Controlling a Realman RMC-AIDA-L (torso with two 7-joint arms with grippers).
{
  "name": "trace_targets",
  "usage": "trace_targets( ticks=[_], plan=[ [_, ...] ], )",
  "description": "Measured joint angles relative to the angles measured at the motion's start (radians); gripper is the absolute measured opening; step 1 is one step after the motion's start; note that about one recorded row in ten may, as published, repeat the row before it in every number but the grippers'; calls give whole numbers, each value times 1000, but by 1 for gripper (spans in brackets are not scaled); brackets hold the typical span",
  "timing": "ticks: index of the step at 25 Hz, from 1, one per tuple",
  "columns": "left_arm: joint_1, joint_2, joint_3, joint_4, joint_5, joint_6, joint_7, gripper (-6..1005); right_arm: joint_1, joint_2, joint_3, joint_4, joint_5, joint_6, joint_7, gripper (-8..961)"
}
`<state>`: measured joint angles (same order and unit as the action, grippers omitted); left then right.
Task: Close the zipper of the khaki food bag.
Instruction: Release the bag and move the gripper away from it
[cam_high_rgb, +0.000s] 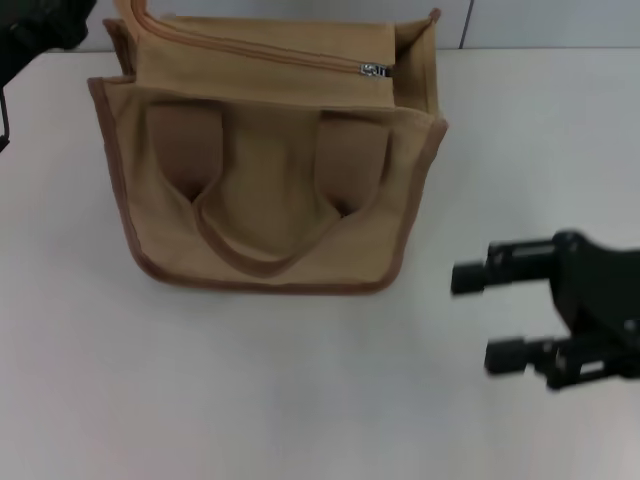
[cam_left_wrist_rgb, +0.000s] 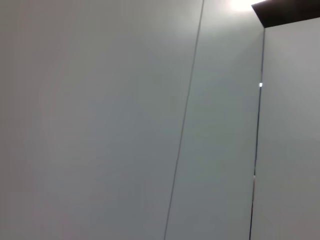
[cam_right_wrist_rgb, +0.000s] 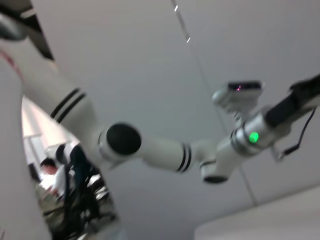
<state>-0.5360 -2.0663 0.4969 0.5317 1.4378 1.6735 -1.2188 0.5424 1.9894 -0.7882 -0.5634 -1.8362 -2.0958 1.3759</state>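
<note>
Here, zipper (cam_high_rgb: 262, 52) running left-right, pull at right end

The head view looks down from above and near onto the desk (cam_high_rgb: 300, 400), with the khaki food bag (cam_high_rgb: 270, 190) toward the far left. The left wrist view faces only a pale panelled wall (cam_left_wrist_rgb: 100, 120) at close range. The right wrist view tilts upward at the wall and the left arm (cam_right_wrist_rgb: 165, 152); it shares the desk with the head view.
</note>
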Motion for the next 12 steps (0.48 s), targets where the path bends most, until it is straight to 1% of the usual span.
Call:
trace_targets(
  ticks=[1, 2, 3, 4, 5, 6, 7, 9, 12],
  plan=[
    [7, 1, 0, -17, 0, -3, 1, 107, 3, 8, -21, 11, -37, 6, -27, 627],
    [7, 1, 0, -17, 0, -3, 1, 108, 3, 8, -21, 11, -37, 6, -27, 640],
    [12, 1, 0, -22, 0, -5, 3, 108, 3, 23, -33, 15, -70, 17, -60, 654],
    [20, 2, 0, -26, 0, -9, 6, 109, 3, 23, -33, 15, -70, 17, -60, 667],
    [27, 2, -1, -26, 0, -12, 8, 109, 1, 31, -33, 15, -83, 26, -80, 681],
    [40, 1, -3, -27, 0, -20, 9, 109, -6, 45, -33, 17, -93, 50, -117, 694],
    [40, 1, -3, -27, 0, -20, 9, 110, -6, 45, -33, 17, -93, 50, -117, 696],
    [52, 1, -10, -31, 0, -26, 6, 111, -17, 57, -33, 20, -95, 81, -158, 699],
    [74, 4, -31, -45, 0, -29, -2, 112, -24, 69, -33, 38, -96, 130, -200, 704]
  ],
)
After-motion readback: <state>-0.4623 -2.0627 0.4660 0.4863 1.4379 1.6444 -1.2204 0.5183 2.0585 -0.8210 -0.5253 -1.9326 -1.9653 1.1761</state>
